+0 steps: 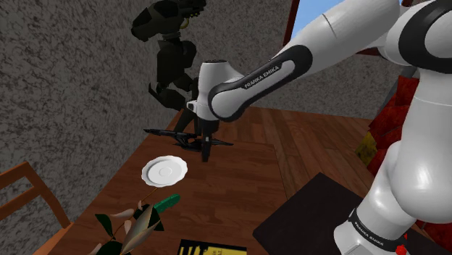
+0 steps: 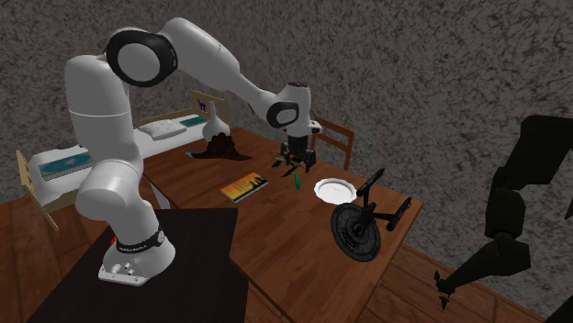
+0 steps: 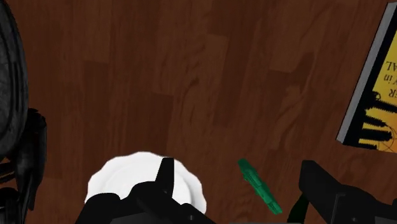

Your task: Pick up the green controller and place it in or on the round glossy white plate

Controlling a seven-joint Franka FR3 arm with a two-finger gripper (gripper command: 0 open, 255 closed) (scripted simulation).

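Note:
The green controller (image 1: 168, 203) is a slim stick lying flat on the dark wooden table (image 1: 239, 181), just beside the round white plate (image 1: 164, 172). In the second exterior view the controller (image 2: 297, 182) lies left of the plate (image 2: 334, 190). My gripper (image 2: 298, 165) hangs open well above the table, over the controller, and holds nothing. In the wrist view the controller (image 3: 259, 186) lies on the table between my spread fingers (image 3: 324, 188), nearer one of them, and the plate (image 3: 146, 181) shows behind the other finger. The gripper (image 3: 237, 167) touches neither.
A black fan (image 2: 358, 229) lies on the table beyond the plate. A yellow-covered book (image 2: 244, 187) lies on the controller's other side. A potted plant (image 1: 134, 228) is at the table's near corner, and a wooden chair (image 2: 335, 138) at its far side. The grey wall (image 1: 65, 87) is close.

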